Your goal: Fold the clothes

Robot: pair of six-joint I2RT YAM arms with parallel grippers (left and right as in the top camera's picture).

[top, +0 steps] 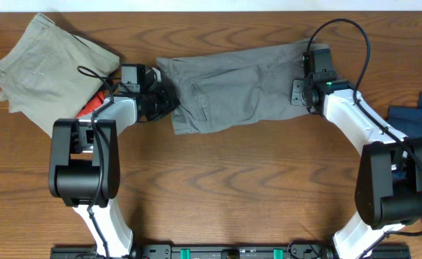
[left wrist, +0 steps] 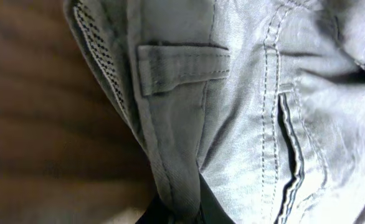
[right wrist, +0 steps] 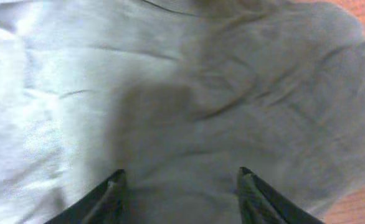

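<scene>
The grey shorts lie spread across the back middle of the table, waistband to the left. My left gripper is at the waistband end and is shut on a fold of the waistband, next to a belt loop and a slit pocket. My right gripper is over the shorts' right end. In the right wrist view its fingers are half open and closing, tips just above the grey cloth.
Khaki-beige shorts lie folded at the back left, with something orange-red by the left arm. A dark blue garment lies at the right edge. Bare wood table lies in front.
</scene>
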